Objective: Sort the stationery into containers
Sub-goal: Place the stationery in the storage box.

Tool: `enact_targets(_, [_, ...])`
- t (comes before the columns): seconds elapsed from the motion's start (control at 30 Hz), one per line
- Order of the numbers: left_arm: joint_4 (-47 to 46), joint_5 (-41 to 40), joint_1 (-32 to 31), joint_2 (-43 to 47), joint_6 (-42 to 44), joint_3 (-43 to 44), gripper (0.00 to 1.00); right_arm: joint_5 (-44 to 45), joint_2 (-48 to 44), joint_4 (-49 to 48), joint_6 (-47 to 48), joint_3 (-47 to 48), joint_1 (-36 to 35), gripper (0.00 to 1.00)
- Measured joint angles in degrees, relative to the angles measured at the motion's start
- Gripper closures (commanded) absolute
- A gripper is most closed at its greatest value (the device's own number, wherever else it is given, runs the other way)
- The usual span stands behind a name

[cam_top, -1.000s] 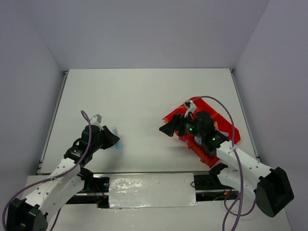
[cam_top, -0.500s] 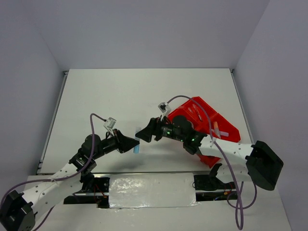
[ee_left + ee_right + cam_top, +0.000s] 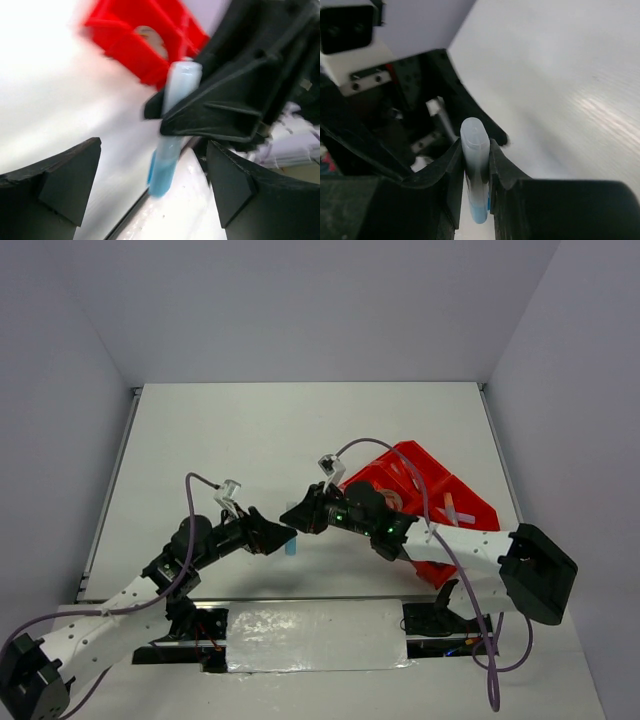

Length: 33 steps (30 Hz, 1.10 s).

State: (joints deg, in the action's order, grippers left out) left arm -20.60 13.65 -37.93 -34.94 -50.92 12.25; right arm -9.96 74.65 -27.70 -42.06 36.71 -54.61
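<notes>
The light blue pen [image 3: 170, 150] is pinched by the right gripper [image 3: 475, 155] near the red tray [image 3: 470, 498], the left gripper [image 3: 152, 175] spread wide; gripped off-centre, it could be swung loose in transit

White link shells, black joint housings on left arm [image 3: 110, 618] and right arm [image 3: 470, 543]. Black bases [image 3: 440, 615] bolted at near edge of table [image 3: 300, 430]. Thin purple cable [image 3: 400, 445] runs along each arm. Small green lights [image 3: 340, 517] on black wrist of right arm. White camera bracket [image 3: 230, 490] on each wrist; screws [image 3: 354, 86] show on the left one. Fingers [image 3: 60, 175] of left gripper [image 3: 155, 150] black, wedge-shaped, ribbed. Fingers [image 3: 450, 175] of right gripper [image 3: 476, 165] black, curved.
</notes>
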Motion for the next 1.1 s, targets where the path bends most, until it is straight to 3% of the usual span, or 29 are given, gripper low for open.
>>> enact_targets(0.17, [22.49,-12.57,-0.04,-1.55,-0.31,12.87,0.01,13.92,-5.33,17.25,5.95,3.58,3.45,1.0])
enact_targets(0.3, [43.45,-23.87,0.02,-4.57,-0.22,27.5,0.01,26.23,-8.94,31.5,10.75,7.45,20.35,1.0])
enact_targets(0.4, [53.96,-27.56,0.0,-2.86,1.9,34.4,0.01,34.38,-10.6,37.83,15.23,7.5,35.52,1.0])
enact_targets(0.47, [58.29,-28.63,0.0,-0.33,3.76,36.57,0.01,39.39,-10.73,40.96,17.55,7.5,41.75,1.0])
enact_targets(0.67, [63.45,-28.94,0.0,7.91,8.09,36.46,0.01,44.59,-11.47,45.38,20.48,7.5,49.0,1.0])
enact_targets(0.87, [64.32,-26.29,0.0,7.65,10.62,36.13,0.01,48.5,-11.15,46.12,21.09,7.76,51.1,0.99])
enact_targets(1.1, [64.26,-24.61,0.0,8.52,12.0,36.11,0.01,51.21,-9.05,48.54,19.74,7.13,51.52,0.9])
